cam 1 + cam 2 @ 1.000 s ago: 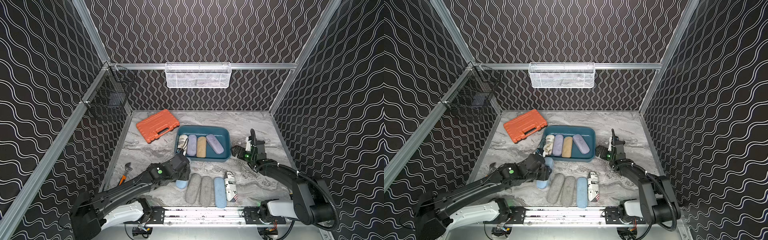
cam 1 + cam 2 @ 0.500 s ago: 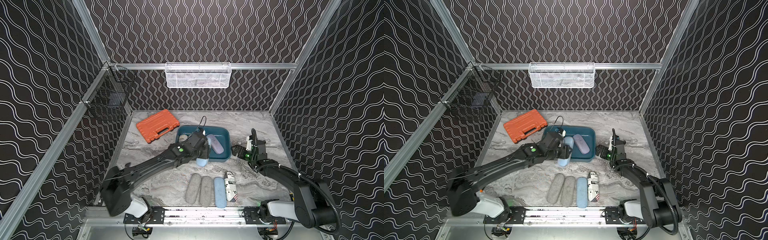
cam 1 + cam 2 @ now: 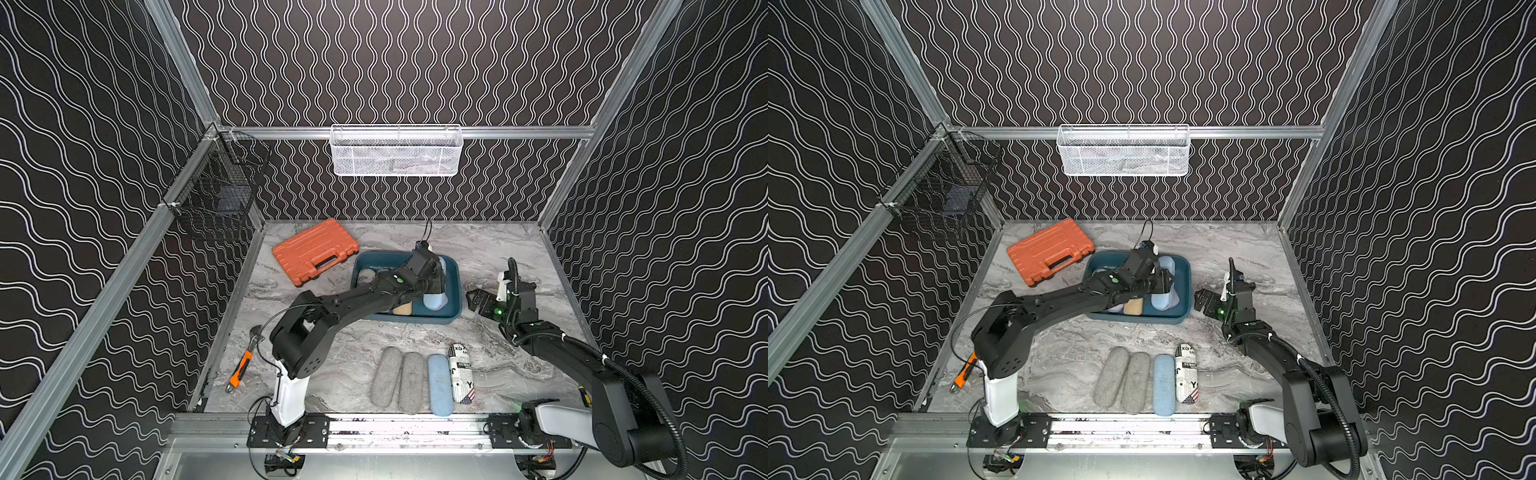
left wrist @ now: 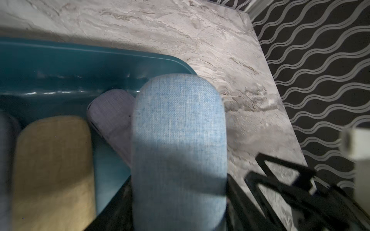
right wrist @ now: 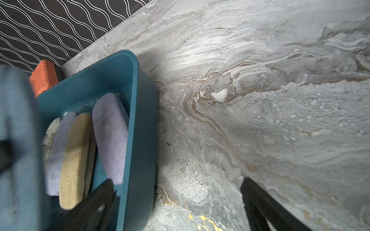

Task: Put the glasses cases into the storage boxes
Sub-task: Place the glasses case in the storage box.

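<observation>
1. Teal tray [image 5: 138, 120] holds a printed case [image 5: 51, 130], lavender case [image 5: 60, 150], tan case [image 5: 76, 160] and second lavender case [image 5: 112, 136], side by side.
2. Left gripper [image 3: 433, 286] pinches light blue case [image 4: 178, 140] over the tray's right side; right gripper [image 3: 478, 301] spread wide beside the tray.
3. Right wrist view shows all four; in both top views the left arm hides most.

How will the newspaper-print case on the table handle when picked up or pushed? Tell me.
Likely stiff: the newspaper-print case keeps a rounded oblong form lying flat. Its smooth-looking printed skin may slip when squeezed. Pushed sideways, it probably slides rather than rolls.
</observation>
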Robot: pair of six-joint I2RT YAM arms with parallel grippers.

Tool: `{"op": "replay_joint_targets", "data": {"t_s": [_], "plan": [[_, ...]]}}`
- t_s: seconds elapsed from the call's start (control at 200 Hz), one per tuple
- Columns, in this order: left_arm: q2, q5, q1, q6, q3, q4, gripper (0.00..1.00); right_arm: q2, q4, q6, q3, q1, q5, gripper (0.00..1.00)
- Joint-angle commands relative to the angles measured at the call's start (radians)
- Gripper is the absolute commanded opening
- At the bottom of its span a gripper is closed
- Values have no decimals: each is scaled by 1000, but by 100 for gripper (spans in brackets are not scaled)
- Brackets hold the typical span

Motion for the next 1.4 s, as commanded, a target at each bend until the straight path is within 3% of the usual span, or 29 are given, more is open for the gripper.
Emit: {"op": "replay_joint_targets", "data": {"t_s": [0.0, 0.47, 0.896, 1.396], "plan": [[37, -19, 0, -14, 18, 185, 58, -2, 15, 4, -4, -1, 14, 100], [166, -26, 11, 165, 28, 470, 60, 11, 13, 2, 1, -2, 10, 100], [262, 6, 19, 161, 25, 679, 60, 30, 17, 3, 6, -5, -1, 100], [267, -27, 19, 163, -21, 678, 60, 49, 22, 4, 11, -7, -3, 100]]}}
